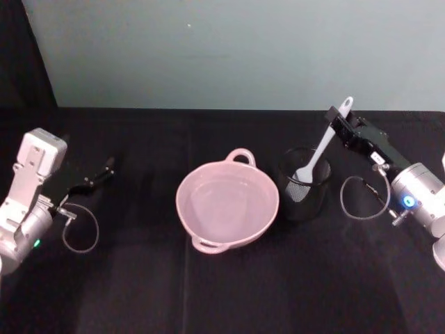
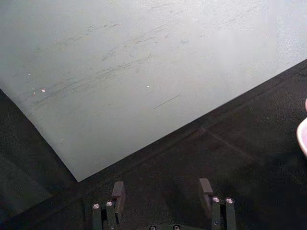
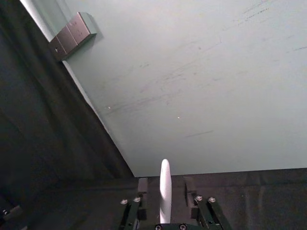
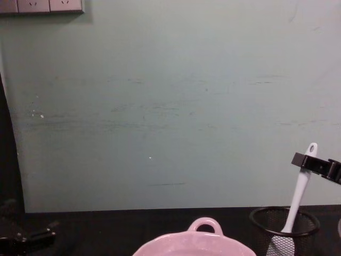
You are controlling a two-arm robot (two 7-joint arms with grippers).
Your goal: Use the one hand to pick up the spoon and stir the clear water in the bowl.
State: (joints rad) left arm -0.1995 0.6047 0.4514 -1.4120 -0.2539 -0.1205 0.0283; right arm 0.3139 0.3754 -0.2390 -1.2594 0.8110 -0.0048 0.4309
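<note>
Spoon (image 1: 321, 147): long, white, paddle-headed

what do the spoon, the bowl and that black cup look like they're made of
The spoon, its top between the right gripper's opening fingers, looks like white plastic: uniform, matte, moulded hole at the end. The bowl seems glossy pink plastic or glazed ceramic; the look leaves it open. The cup appears to be black wire mesh, probably metal, since the spoon's head shows through it.
</note>
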